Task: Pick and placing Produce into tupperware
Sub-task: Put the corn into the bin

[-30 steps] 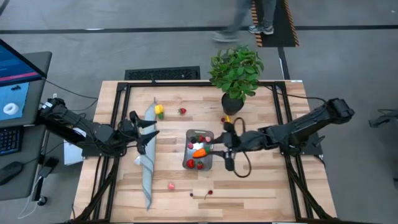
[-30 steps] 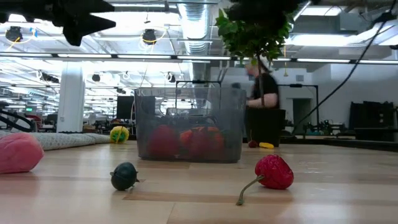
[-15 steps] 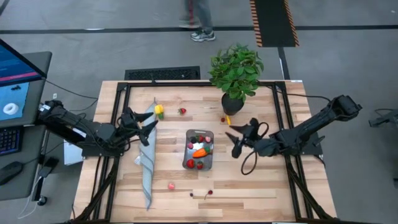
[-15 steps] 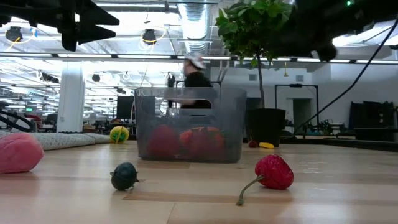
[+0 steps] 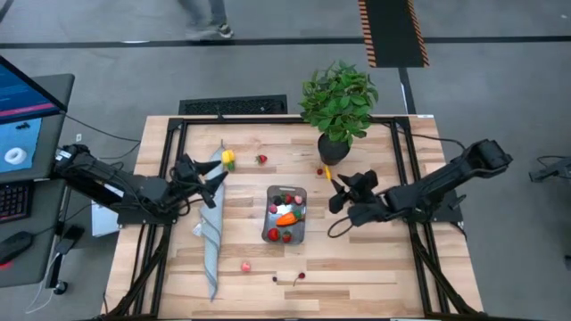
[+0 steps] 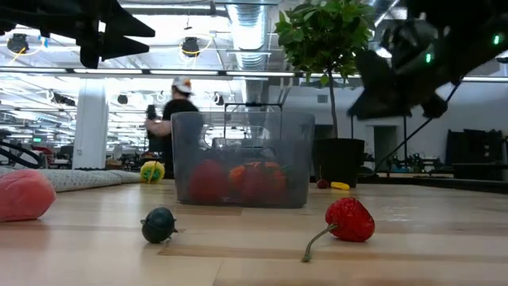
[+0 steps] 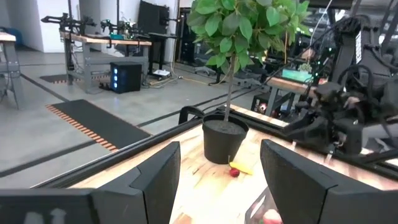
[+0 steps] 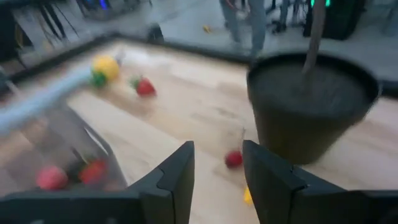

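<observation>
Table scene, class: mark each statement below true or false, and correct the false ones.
1. The clear container holds an orange carrot. True.
2. The potted plant stands at the table's near edge. False: it stands at the far edge.
3. The right gripper holds a strawberry. False: its open fingers are empty, between the plant pot and the container.
4. A yellow piece lies beside the grey cloth strip. True.
5. All produce is in the container. False: a strawberry and a pink piece lie on the table.
</observation>
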